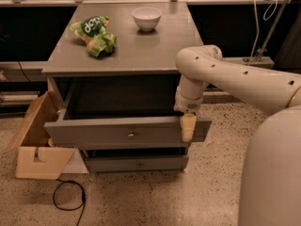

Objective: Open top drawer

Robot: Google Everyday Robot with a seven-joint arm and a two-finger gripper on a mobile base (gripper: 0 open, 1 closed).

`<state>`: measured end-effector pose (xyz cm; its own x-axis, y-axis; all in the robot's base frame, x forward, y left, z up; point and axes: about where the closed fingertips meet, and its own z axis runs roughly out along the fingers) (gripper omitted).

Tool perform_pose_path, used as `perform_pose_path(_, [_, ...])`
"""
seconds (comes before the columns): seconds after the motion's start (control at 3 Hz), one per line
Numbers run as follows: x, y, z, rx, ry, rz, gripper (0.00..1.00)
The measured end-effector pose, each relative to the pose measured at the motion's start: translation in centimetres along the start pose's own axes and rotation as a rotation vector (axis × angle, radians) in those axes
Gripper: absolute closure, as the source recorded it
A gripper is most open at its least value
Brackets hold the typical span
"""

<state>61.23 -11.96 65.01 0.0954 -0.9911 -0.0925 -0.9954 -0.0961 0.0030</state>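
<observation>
The top drawer (pixel 94 133) is a wide grey wooden drawer under the grey table top. It is pulled well out, with a dark hollow behind its front panel. A small round metal knob (pixel 131 135) sits at the panel's middle. My gripper (pixel 187 126) hangs from the white arm at the drawer's right end, over the front panel's top edge. One pale finger (pixel 188 127) lies down the outside of the panel. A shallower grey drawer (pixel 136 164) below it is slightly open.
A green snack bag (pixel 94 34) and a white bowl (pixel 146 18) sit on the table top (pixel 141 51). An open cardboard box (pixel 40 145) stands on the floor at the left. A black cable (pixel 68 197) loops on the speckled floor.
</observation>
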Motion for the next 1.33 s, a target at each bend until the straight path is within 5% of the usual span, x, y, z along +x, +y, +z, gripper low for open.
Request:
perform_pose_path(0.67, [-0.2, 2.3, 1.5, -0.113, -0.014, -0.041, 0.00])
perform_pose_path(1.0, [1.3, 5.5, 1.3, -0.200, 0.020, 0.005, 0.26])
perform_pose_path(1.33, [2.2, 7.1, 0.9, -0.216, 0.025, 0.047, 0.50])
